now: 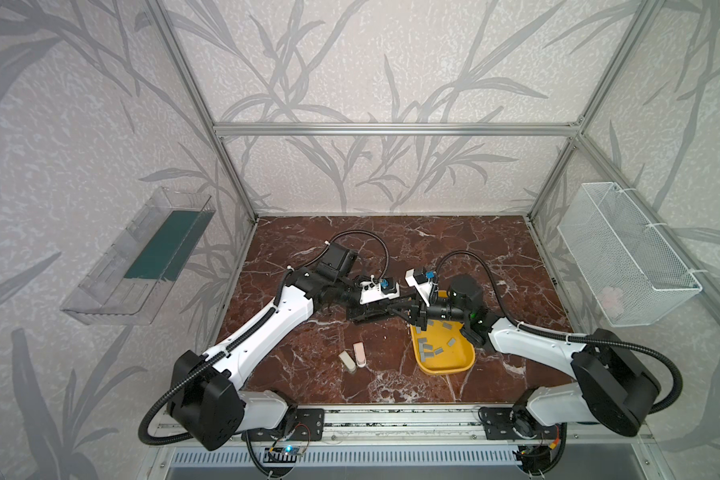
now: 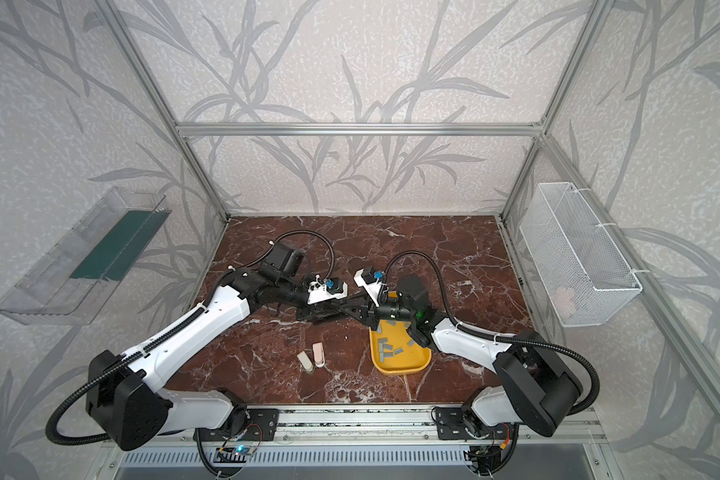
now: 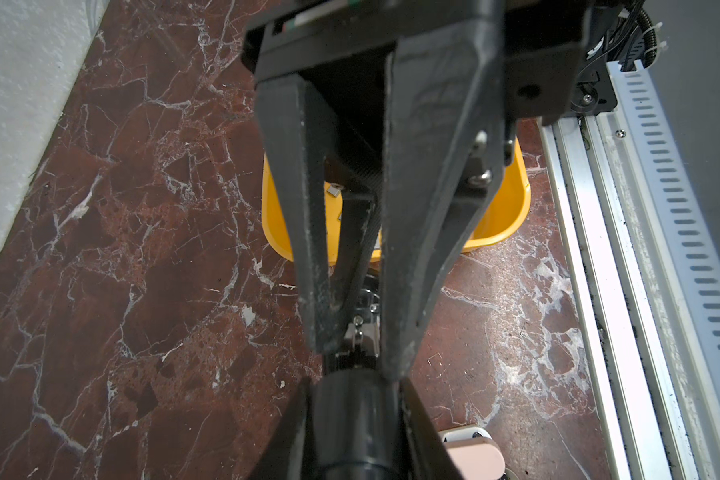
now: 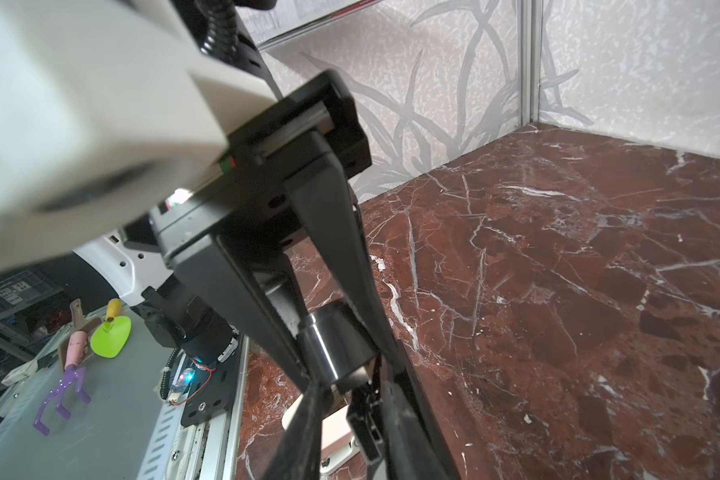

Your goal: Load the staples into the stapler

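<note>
Left gripper clamped on black stapler, mid-table.
Right gripper meets it nose to nose, jaws narrow around its metal end; I cannot tell if they pinch. Staples lie in yellow tray, right of centre; 2 small staplers near-left.

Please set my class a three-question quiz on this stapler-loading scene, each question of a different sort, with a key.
1. Multiple choice: what colour is the tray holding the staples? A yellow, B white, C green.
2. True or false: the beige stapler and the pink stapler lie on the table, outside the tray.
3. Which gripper is shut on the black object where the arms meet?
Key: 1 A; 2 true; 3 the left gripper.
</note>
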